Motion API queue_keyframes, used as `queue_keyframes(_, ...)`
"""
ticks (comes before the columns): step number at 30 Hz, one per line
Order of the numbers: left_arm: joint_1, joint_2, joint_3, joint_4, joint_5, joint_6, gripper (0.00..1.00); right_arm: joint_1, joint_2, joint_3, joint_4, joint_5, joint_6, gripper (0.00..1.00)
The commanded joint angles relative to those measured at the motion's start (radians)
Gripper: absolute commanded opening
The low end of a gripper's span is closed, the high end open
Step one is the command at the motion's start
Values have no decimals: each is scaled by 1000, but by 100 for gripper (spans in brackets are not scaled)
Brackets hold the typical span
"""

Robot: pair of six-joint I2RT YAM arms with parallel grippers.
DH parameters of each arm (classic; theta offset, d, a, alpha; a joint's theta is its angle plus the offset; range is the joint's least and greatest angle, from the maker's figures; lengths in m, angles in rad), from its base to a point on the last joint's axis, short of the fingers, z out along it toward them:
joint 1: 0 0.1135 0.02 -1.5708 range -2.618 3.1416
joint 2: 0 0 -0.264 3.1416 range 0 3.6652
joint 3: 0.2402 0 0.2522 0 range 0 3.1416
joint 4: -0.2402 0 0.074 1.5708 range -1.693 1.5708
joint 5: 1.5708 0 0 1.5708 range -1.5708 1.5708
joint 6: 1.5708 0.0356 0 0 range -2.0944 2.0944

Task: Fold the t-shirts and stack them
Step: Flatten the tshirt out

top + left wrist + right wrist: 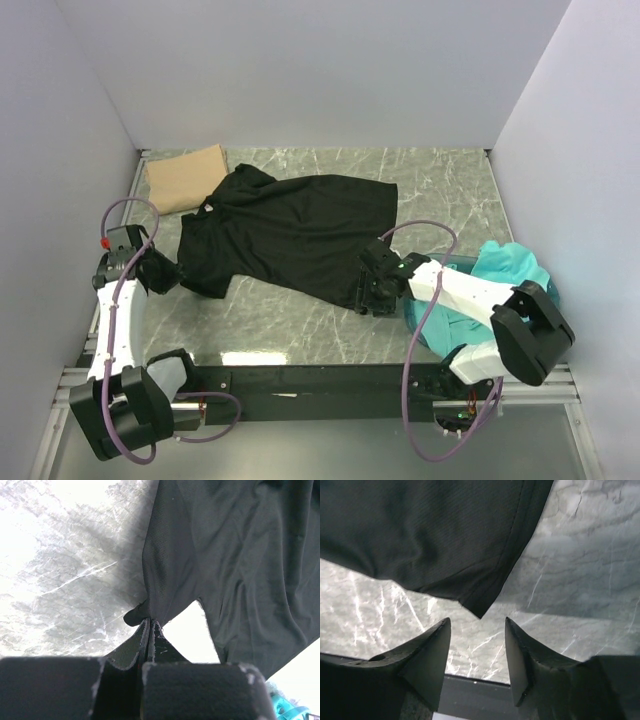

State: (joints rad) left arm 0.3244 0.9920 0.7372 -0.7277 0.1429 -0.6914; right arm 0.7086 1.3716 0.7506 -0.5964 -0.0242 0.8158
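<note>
At the far left, a tan shirt lies folded on the counter. Nearer, the left gripper is clamped tight on a small pinch of the black shirt, right at its left near edge. The black shirt sprawls across the middle of the counter, rumpled and unfolded, its far left part touching the tan one. At its right near corner the right gripper sits low with its jaws apart. The corner points at the gap but is not yet between the fingers. Far right, teal shirts are heaped by the right arm.

The trouble I'd expect is on the right. If the jaws come together where they stand, they may catch only the very tip of the hem, or nothing, and a lift would then hang from the left side alone and bunch the cloth. The left hold is thin too, so a hard pull could slip it. Dragging the black shirt could also rumple the tan one.
</note>
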Motion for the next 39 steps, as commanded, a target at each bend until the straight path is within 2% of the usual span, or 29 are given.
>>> queue_keyframes(1,10,-15,45,-18,11,26,1,-6,20,15,36,46,-18,54)
queue_keyframes(13,34,2,57,-27,-22,39,1,-38,86,21,72,70,-49,40)
queue_keyframes(16,41,7,64,-27,-25,47,1,-44,102,16,83,53,-61,28)
queue_keyframes(17,47,10,65,-26,-25,49,1,-44,115,18,81,43,-70,21)
queue_keyframes(19,50,13,67,-22,-28,50,1,-44,126,23,73,35,-78,14)
queue_keyframes(20,51,14,68,-22,-31,50,1,-44,132,27,57,33,-84,7)
queue_keyframes(22,59,16,71,-24,-35,49,1,-44,135,35,37,29,-87,1)
queue_keyframes(31,105,4,122,-87,-138,55,1,-44,116,69,-95,-2,-132,0)
queue_keyframes(39,128,-4,191,-148,-180,84,1,-43,112,122,-203,-51,-237,0)
